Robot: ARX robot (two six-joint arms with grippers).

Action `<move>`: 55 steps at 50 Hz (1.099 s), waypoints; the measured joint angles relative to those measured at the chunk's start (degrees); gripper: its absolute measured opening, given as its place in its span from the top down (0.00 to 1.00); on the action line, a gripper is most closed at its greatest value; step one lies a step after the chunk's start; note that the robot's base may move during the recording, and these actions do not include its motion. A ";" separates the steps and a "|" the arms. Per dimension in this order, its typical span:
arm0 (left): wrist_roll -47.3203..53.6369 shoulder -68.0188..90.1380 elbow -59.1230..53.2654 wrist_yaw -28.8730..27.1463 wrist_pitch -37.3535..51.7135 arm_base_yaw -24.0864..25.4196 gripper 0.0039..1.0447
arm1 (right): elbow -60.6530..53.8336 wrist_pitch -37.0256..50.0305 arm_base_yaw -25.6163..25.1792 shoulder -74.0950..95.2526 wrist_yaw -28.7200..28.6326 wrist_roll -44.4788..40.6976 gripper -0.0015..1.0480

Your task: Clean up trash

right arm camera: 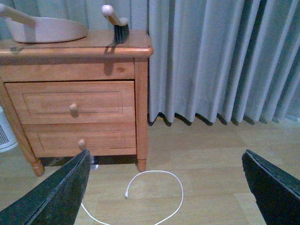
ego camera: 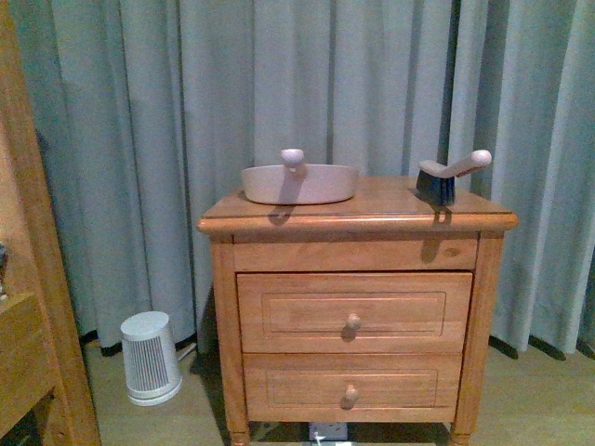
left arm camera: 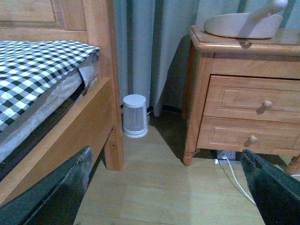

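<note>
No wad of clear plastic film shows in any view; the trash is out of view. A pale pink dustpan (ego camera: 299,183) lies on top of a wooden nightstand (ego camera: 358,209), with a dark-bristled hand brush (ego camera: 446,177) at the top's right end. Both also show in the right wrist view, the dustpan (right arm camera: 44,29) and the brush (right arm camera: 117,23). My left gripper (left arm camera: 168,197) is open and empty above the floor between a bed and the nightstand. My right gripper (right arm camera: 166,192) is open and empty above the floor to the nightstand's right. Neither arm shows in the front view.
A white ribbed cylinder appliance (ego camera: 149,358) stands on the floor left of the nightstand. A bed (left arm camera: 37,65) with a checked cover and wooden frame is at the left. A white cable (right arm camera: 157,174) loops on the floor. Grey curtains (ego camera: 372,84) hang behind.
</note>
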 joint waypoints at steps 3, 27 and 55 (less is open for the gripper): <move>0.00 0.00 0.00 0.00 0.00 0.00 0.07 | 0.00 0.00 0.00 0.00 0.00 0.00 0.07; 0.00 0.00 0.00 0.00 0.00 0.00 0.07 | 0.00 0.00 0.00 0.00 0.00 0.00 0.07; 0.00 0.00 0.00 0.00 0.00 0.00 0.07 | 0.00 0.00 0.00 0.00 0.00 0.00 0.07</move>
